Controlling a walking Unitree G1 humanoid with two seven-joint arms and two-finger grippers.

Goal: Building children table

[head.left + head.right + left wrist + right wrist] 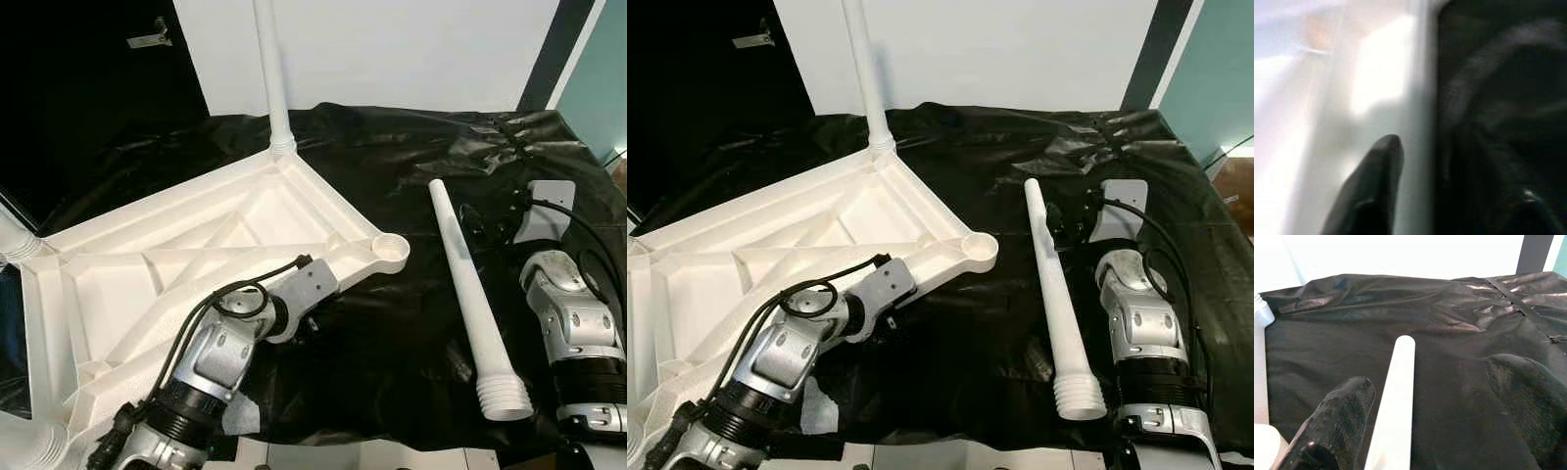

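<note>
The white table top [186, 255] lies upside down on a black sheet [392, 333]. One white leg [272, 69] stands upright in its far corner. The near-right corner socket [392, 249] has nothing in it. A loose white leg [468, 294] lies on the sheet with its threaded end [506, 396] toward me. My right gripper [1428, 373] is open above that leg's narrow tip [1400, 362], the tip closer to one finger [1339, 416]. My left gripper [310, 317] is low at the table top's near edge, open, one finger [1374, 181] over the white rim [1422, 98].
More legs stick out of the table top's left corners [18, 245]. A white wall [392, 49] rises behind the sheet, with a dark opening [88, 88] at the far left. Black sheet lies between the table top and the loose leg.
</note>
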